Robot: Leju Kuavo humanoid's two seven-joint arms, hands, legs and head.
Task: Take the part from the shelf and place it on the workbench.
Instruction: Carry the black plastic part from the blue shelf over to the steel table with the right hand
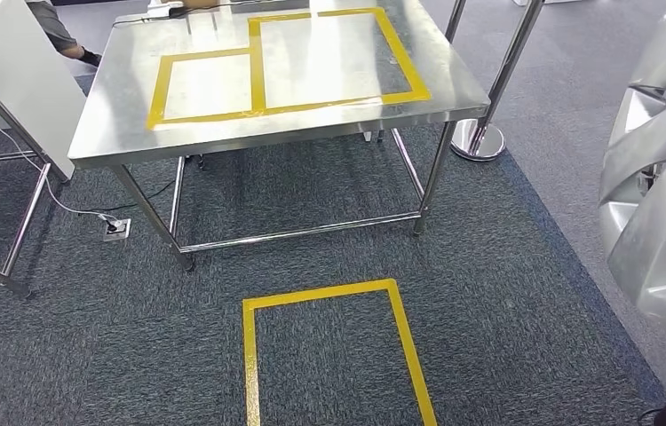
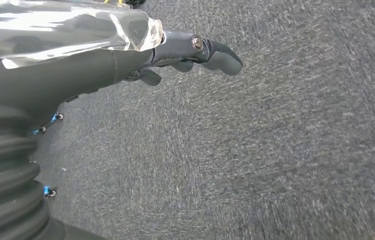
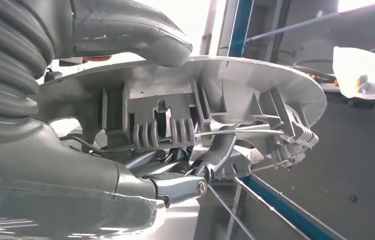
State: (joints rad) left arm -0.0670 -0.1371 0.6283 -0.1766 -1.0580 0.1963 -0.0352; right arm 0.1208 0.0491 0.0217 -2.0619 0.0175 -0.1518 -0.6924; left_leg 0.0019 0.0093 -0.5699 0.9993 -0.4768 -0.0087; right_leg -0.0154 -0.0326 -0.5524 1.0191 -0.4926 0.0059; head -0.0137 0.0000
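Closest in, the right hand (image 3: 175, 170) grips the part (image 3: 215, 105), a silver-grey moulded disc with ribs and clips on its underside: the thick thumb lies over the rim and darker fingers (image 3: 215, 155) hook into the ribbing from below. In the head view the same part (image 1: 658, 186) stands on edge at the right border, above the carpet and well apart from the workbench. The left hand (image 2: 195, 55) hangs over the carpet (image 2: 255, 150) holding nothing, its fingers loosely curved and apart. On the dark grey carpet (image 1: 507, 293) just ahead lies a yellow tape rectangle (image 1: 329, 297), its near side cut off by the picture's edge. Beyond it stands the workbench, a steel frame on thin legs with a low crossbar, and its polished tabletop (image 1: 116, 124) carries two adjoining yellow tape frames (image 1: 258, 62), a smaller one to the left and a larger one to the right, both bare inside. A floor socket (image 1: 116, 228) with a white cable sits by the bench's left front leg. A chrome post (image 1: 489, 89) on a round base stands by the right front corner. To the left is a white table (image 1: 19, 80) on metal legs, and past it a person's leg (image 1: 59, 31) shows at the far edge
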